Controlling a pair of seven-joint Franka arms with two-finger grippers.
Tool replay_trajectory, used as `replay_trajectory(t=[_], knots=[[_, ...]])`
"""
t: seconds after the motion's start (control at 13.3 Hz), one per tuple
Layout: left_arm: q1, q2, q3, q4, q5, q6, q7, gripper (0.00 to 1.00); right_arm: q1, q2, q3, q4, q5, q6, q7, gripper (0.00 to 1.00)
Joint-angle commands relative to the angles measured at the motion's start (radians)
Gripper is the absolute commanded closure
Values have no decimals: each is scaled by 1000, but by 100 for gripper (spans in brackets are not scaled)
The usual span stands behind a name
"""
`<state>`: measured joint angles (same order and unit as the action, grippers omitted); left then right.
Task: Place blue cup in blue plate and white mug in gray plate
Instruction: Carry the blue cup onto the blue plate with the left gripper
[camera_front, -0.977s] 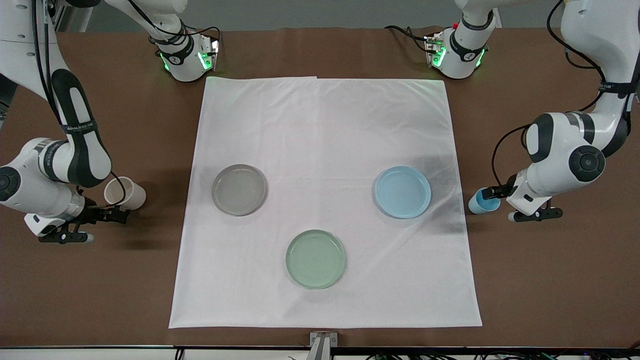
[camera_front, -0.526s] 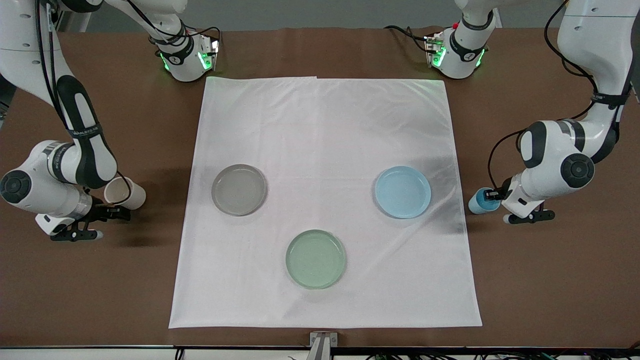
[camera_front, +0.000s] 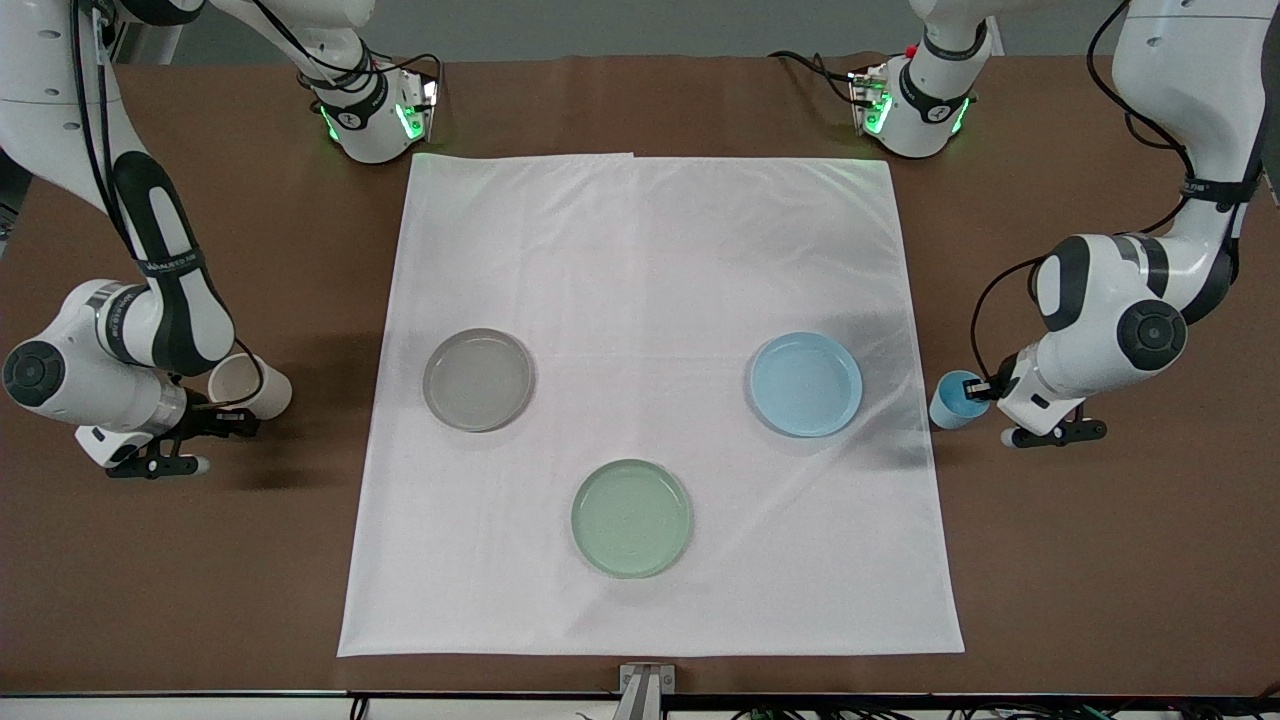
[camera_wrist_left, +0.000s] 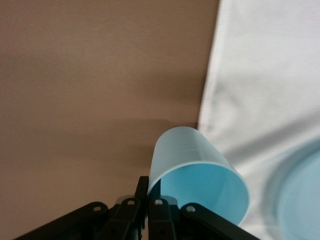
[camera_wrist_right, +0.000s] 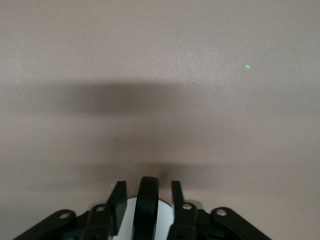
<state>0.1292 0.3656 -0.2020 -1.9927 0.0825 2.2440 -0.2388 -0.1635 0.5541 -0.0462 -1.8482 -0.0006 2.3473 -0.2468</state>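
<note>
starting at the right arm's end of the table, your right gripper (camera_front: 222, 424) is partly open at the white mug (camera_front: 248, 385) over bare brown table (camera_front: 180, 580). on the white cloth (camera_front: 640, 250) lie your gray plate (camera_front: 478, 379), a pale green plate (camera_front: 631, 518) nearest the camera, then the blue plate (camera_front: 806, 384). your left gripper (camera_front: 985, 390) pinches the blue cup (camera_front: 952, 399)'s rim, tilted, at the cloth's edge.
</note>
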Motion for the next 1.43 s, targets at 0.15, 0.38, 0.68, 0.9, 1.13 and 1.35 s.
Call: replay_trajectory(t=[0.15,0.38,0.68,0.9,1.13,1.35], knots=[[-16,-27,-172,5,20,-55,-311,100,-16,-14,14,-22,-2,1,-14,71],[-68,4,-214,8,19,-44,-446,100,-16,-17,14,-19,-2,-5,-37,85],[-140,48,-212,23,23,-24,-571,99,-1,-49,20,12,-2,-101,-40,96],[-141,62,-212,26,22,-4,-573,60,79,-147,35,61,-2,-274,-10,98],[-128,35,-212,47,25,-21,-562,0,229,-194,35,61,-2,-327,199,98],[-112,16,-197,184,29,-177,-545,0,355,-184,35,58,13,-318,335,98]])
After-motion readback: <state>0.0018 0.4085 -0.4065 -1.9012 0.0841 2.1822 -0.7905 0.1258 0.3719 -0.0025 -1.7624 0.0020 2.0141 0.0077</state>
